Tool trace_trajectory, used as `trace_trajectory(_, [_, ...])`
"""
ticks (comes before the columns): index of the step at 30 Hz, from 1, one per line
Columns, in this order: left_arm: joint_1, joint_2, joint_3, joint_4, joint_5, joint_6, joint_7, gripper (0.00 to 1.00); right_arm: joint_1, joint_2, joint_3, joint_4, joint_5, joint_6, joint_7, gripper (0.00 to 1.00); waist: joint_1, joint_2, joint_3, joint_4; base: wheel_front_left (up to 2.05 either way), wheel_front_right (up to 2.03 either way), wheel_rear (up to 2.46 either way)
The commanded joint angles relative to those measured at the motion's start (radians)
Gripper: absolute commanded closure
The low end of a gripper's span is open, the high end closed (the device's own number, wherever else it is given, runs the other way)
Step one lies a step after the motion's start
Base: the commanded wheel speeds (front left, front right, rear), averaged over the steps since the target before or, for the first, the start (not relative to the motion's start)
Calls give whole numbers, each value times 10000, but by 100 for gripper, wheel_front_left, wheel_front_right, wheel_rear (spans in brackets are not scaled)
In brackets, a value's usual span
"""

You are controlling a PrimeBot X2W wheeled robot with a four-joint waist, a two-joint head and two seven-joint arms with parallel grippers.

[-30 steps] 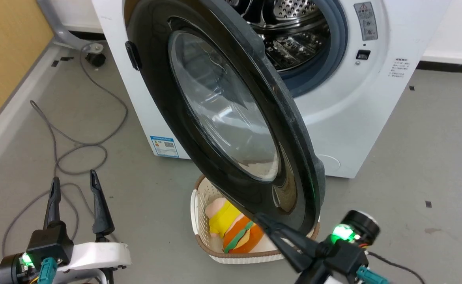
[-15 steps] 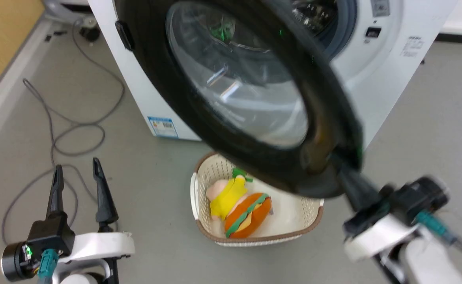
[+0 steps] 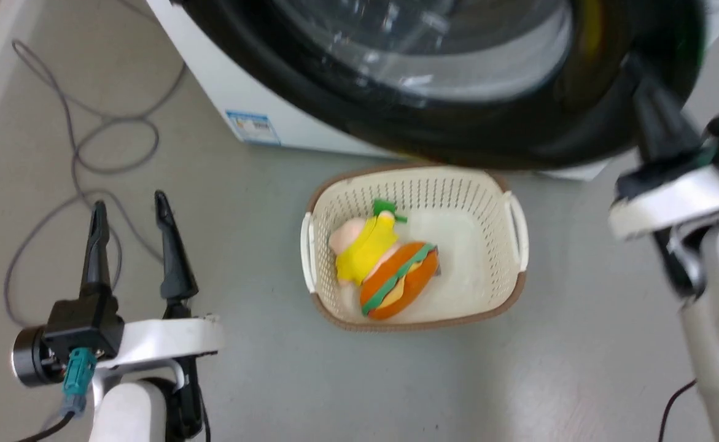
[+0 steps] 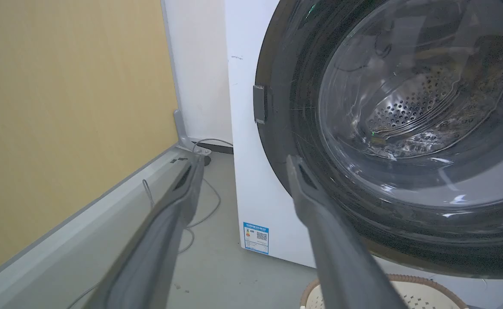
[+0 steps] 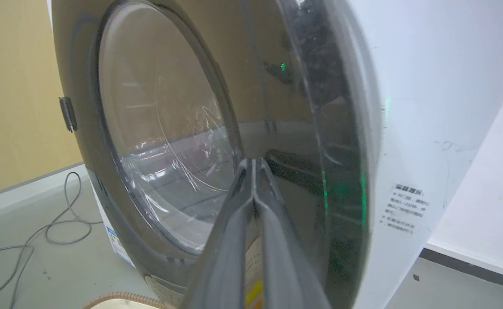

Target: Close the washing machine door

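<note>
Right tool (image 5: 253,161), fingers together, presses on the black rim of the washing machine door (image 5: 161,141). The door looks almost shut against the washing machine (image 5: 427,86); I think one last push is left. Left tool (image 3: 130,201) hangs low, fingers apart, holding nothing.

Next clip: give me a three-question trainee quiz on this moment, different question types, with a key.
1. True or false: the right gripper has its jaws shut, tips at the black rim of the washing machine door.
2. Which one has open jaws, apart from the door? A) left gripper B) right gripper
3. What lies in the cream basket?
Key: 1 true; 2 A; 3 a yellow plush and a burger plush.
</note>
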Motion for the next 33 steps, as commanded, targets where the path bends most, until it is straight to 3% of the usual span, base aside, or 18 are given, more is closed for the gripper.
trace_trajectory(1, [-193,0,-50,-31,-72,86,-53,0,-440,-92,-167,209,-81,-17,-46,100,-1,0,371,129,0,0,0])
trace_trajectory(15, [-595,-2,-295,-92,-277,314,-53,0,-2574,-316,-1429,2144,-898,-17,-46,100,-1,0,1030,287,0,0,0])
trace_trajectory(26, [-348,-2,-73,152,-222,300,-53,0,-1825,-35,-1534,1654,-922,-17,-46,97,-1,0,295,-135,0,0,0])
trace_trajectory(27, [-272,-2,-13,196,-184,291,-53,0,-1569,39,-1554,1487,-913,-17,-46,60,-1,0,124,-232,0,0,0])
trace_trajectory(28, [-190,-2,16,238,-148,270,-53,0,-1314,91,-1600,1262,-925,-17,-46,0,-1,0,-15,-307,0,0,0])
trace_trajectory(33, [200,-3,170,410,68,108,-53,0,-13,524,-1944,72,-1018,-17,-46,0,-1,0,-822,-768,0,0,0])
